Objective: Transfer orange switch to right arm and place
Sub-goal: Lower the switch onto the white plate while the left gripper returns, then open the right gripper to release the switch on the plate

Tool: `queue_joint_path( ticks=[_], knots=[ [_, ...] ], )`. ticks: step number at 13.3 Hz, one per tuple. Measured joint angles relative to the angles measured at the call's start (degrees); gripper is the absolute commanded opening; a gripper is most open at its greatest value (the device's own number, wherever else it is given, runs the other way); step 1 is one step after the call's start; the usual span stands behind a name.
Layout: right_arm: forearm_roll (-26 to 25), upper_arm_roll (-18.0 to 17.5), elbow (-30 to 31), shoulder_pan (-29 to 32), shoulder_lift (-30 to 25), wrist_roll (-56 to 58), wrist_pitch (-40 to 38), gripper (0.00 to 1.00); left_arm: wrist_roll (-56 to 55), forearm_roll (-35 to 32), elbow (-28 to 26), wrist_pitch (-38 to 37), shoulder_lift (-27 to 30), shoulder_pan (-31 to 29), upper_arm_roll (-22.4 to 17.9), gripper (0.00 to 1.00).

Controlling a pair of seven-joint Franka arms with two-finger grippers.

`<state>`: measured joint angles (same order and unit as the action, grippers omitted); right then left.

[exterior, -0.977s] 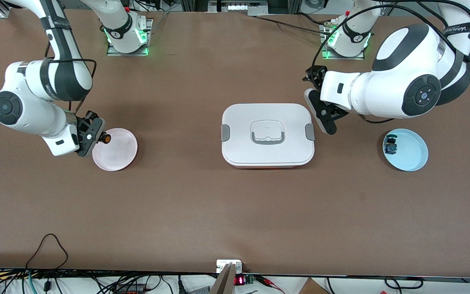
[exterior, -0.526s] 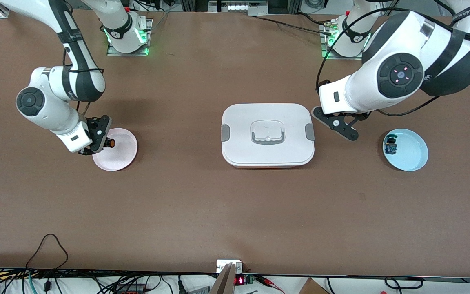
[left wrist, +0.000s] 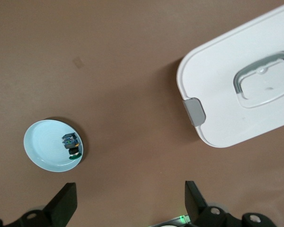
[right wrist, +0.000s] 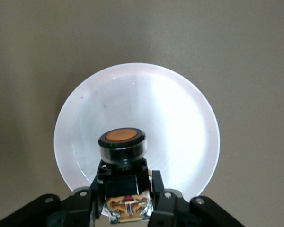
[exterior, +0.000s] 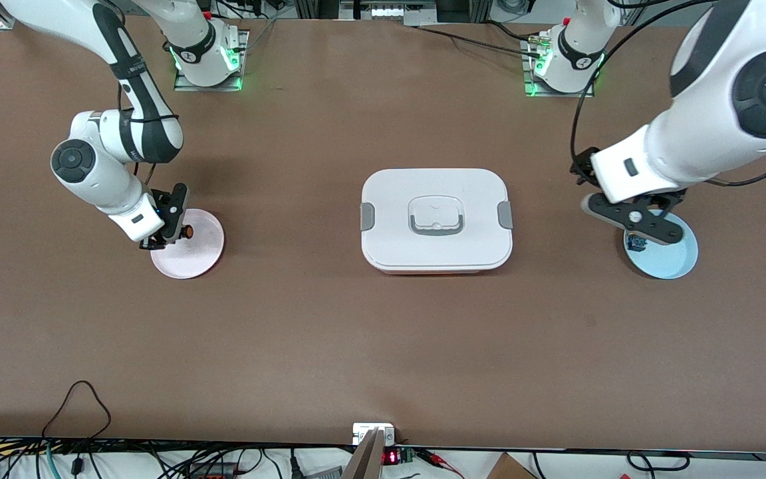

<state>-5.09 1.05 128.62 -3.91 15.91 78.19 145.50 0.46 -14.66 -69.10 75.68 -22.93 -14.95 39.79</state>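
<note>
My right gripper (exterior: pixel 171 226) is shut on the orange switch (exterior: pixel 186 231), a black body with an orange button, and holds it low over the pink plate (exterior: pixel 197 256) toward the right arm's end of the table. In the right wrist view the orange switch (right wrist: pixel 123 158) sits clamped between the fingers (right wrist: pixel 166 204) of the right gripper (right wrist: pixel 126 204), button visible to the camera. My left gripper (exterior: pixel 634 219) is open and empty high above the table near the blue plate (exterior: pixel 674 261). Its fingertips (left wrist: pixel 65 202) show in the left wrist view above bare table.
A small black-and-blue switch (exterior: pixel 636 242) lies in the blue plate (left wrist: pixel 45 142). A white lidded box (exterior: pixel 436 219) with a grey handle and side clips stands mid-table between the two plates. Cables run along the table's front edge.
The right gripper has swung in and come down over the pink plate with the switch. The left arm has moved from beside the white box toward the blue plate.
</note>
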Motion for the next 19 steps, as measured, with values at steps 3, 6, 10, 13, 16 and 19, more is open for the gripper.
queue_joint_path(
  ticks=[3, 6, 10, 13, 16, 19],
  knots=[
    [-0.9, 0.0, 0.2, 0.1, 1.7, 0.1, 2.6, 0.0, -2.3, 0.0, 2.9, 0.0, -0.1, 0.4, -3.5, 1.0],
    [-1.0, 0.0, 0.4, 0.1, 3.5, 0.3, 5.2, 0.0, -7.5, 3.1, 3.5, 0.2, 1.0, 5.6, -12.7, 1.0],
    [-1.0, 0.0, 0.5, 0.1, 5.6, 0.4, 6.5, 0.0, -10.8, 9.5, -9.0, 12.2, 12.2, 15.4, -31.2, 1.0],
    [-1.0, 0.0, 0.5, 0.1, 6.4, 0.4, 6.8, 0.99, -9.9, 13.6, -23.9, 18.5, 22.0, 15.9, -36.9, 1.0],
    [-1.0, 0.0, 0.5, 0.1, 6.3, 0.4, 6.8, 1.0, -9.1, 13.8, -28.7, 19.0, 25.7, 16.0, -37.2, 1.0],
    [-1.0, 0.1, 0.3, 0.1, 5.3, 0.4, 6.8, 1.0, -8.8, 13.8, -28.7, 19.0, 25.6, 16.2, -37.1, 1.0]
  ],
)
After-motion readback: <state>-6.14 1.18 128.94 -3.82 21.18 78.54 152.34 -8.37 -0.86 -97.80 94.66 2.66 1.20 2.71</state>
